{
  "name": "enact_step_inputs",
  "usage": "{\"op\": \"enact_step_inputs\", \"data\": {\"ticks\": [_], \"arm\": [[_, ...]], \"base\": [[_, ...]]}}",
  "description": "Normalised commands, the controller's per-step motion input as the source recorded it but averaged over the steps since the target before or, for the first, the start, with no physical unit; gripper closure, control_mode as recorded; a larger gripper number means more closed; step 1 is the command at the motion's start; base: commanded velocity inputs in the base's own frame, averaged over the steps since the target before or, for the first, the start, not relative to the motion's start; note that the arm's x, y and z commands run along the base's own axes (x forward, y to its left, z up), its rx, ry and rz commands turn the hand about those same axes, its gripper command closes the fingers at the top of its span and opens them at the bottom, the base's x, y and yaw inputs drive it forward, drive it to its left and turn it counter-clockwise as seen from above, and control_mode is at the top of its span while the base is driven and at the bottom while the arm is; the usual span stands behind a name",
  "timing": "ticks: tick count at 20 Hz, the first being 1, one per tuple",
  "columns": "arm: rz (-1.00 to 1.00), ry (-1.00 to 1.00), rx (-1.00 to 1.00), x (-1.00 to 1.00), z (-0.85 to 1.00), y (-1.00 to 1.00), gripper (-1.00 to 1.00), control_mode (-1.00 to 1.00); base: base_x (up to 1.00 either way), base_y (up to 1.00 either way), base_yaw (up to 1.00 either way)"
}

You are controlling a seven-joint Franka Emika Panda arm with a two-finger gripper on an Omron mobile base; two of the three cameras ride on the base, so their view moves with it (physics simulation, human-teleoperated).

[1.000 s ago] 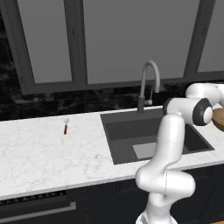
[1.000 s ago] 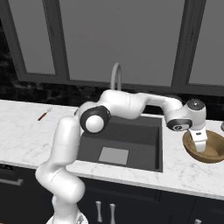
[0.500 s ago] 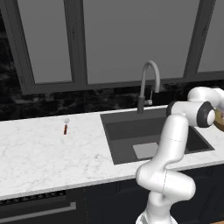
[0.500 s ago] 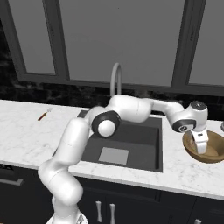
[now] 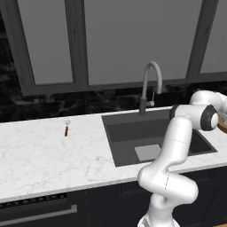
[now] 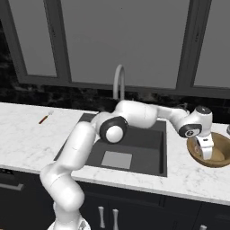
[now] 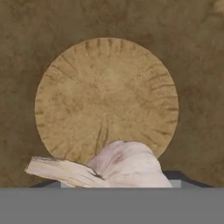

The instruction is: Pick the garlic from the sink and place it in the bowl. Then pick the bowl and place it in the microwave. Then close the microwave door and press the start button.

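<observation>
The tan wooden bowl [image 6: 221, 157] stands on the counter to the right of the sink [image 6: 134, 148]; its edge also peeks in at the right border of the left base view as a brown sliver [image 5: 222, 124]. My gripper [image 6: 207, 155] points down into the bowl. In the hand view the pale pinkish garlic [image 7: 127, 166] sits between my fingers just above the bowl's round floor [image 7: 107, 87], its papery stalk sticking out to the left. The garlic hides most of the dark fingertips [image 7: 177, 176]. The microwave and its door are out of view.
A curved grey faucet [image 5: 149, 82] rises behind the sink [image 5: 150, 133]. A small red-handled utensil [image 5: 66, 130] lies on the white marble counter [image 5: 44, 155] left of the sink. Dark cabinet fronts run below the counter, and tall grey panels stand behind it.
The arm has stretched further right, and the hand has sunk a little lower into the bowl with the garlic still in it. The bowl has not moved.
</observation>
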Motion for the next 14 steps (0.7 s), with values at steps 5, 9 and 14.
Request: {"op": "enact_step_inputs", "data": {"ticks": [5, 9, 14], "arm": [[0.06, -0.02, 0.05, 0.00, 0.01, 0.00, -1.00, -1.00], [0.03, -0.07, 0.01, -0.01, 0.14, 0.00, -1.00, -1.00], [0.00, -0.11, 0.01, -0.13, 0.37, 0.00, -1.00, -1.00]], "base": [[0.00, 0.00, 0.00], [0.00, 0.00, 0.00], [0.00, 0.00, 0.00]]}}
